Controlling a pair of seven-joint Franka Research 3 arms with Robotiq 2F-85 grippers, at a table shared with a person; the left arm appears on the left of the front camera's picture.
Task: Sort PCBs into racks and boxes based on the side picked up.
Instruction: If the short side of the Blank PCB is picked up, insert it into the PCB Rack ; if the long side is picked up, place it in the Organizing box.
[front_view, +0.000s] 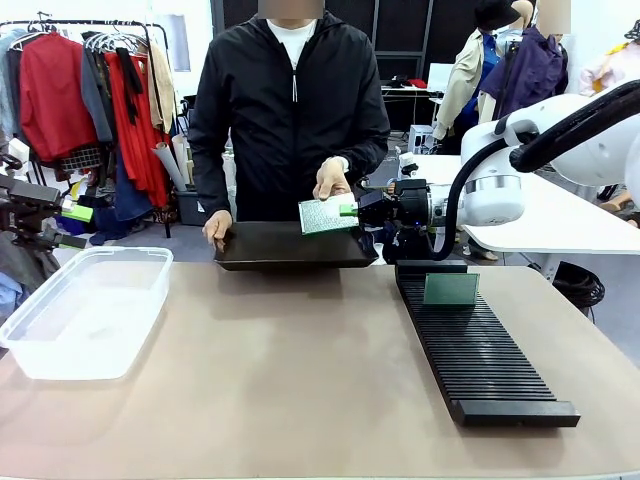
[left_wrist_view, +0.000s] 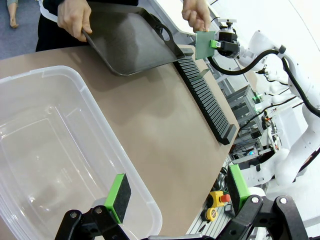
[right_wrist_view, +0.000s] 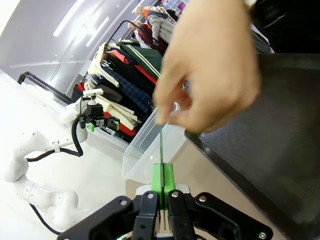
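A green PCB (front_view: 325, 216) hangs above the far edge of the table, with my right gripper (front_view: 350, 210) shut on its right edge. The person's hand (front_view: 332, 181) pinches the top of the same board. In the right wrist view the PCB (right_wrist_view: 161, 142) stands edge-on between my closed green pads (right_wrist_view: 162, 179), under the person's fingers (right_wrist_view: 210, 75). Another PCB (front_view: 450, 289) stands upright in a far slot of the black rack (front_view: 485, 355). My left gripper (left_wrist_view: 178, 190) is open and holds nothing, up beyond the far-left corner of the clear box (left_wrist_view: 55, 145).
A dark flat tray (front_view: 290, 248) lies at the table's far edge, and the person's other hand (front_view: 217, 228) holds its left end. The clear box (front_view: 85, 312) sits at the table's left. Bare tabletop lies between box and rack. Clothes racks stand behind.
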